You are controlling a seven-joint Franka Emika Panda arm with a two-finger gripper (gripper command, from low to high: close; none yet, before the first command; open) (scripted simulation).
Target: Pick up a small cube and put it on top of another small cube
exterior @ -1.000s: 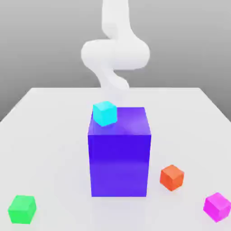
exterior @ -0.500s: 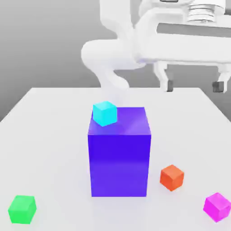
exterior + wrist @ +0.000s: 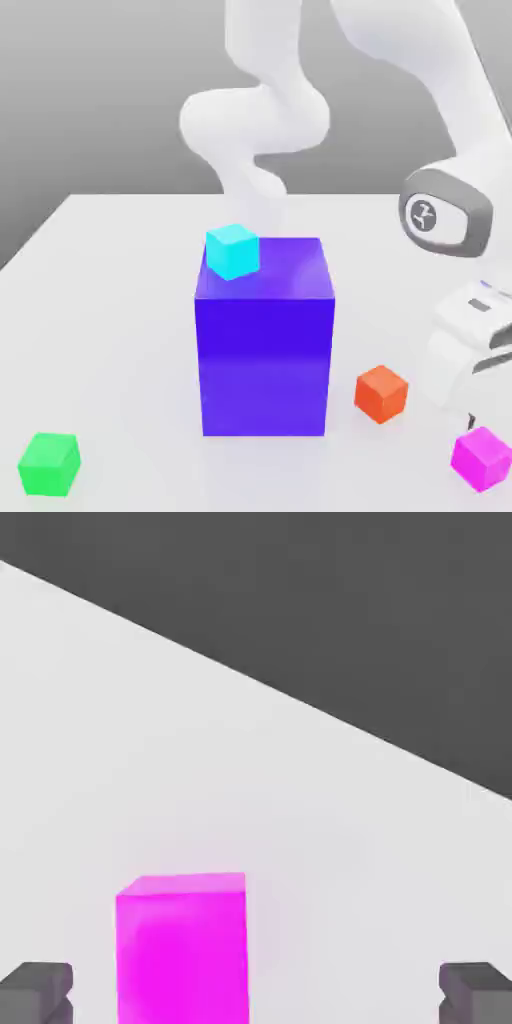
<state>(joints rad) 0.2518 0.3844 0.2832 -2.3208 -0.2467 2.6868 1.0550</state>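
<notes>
Two fingertips (image 3: 36, 990) of the hand (image 3: 256, 992) stand spread wide on either side of the pink cube (image 3: 481, 457), near the tabletop's (image 3: 120, 300) front edge, seemingly lined up for a grasp.

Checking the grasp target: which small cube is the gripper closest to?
The magenta cube, at the exterior view's right, just under the gripper; orange, green and cyan cubes sit farther away.
</notes>
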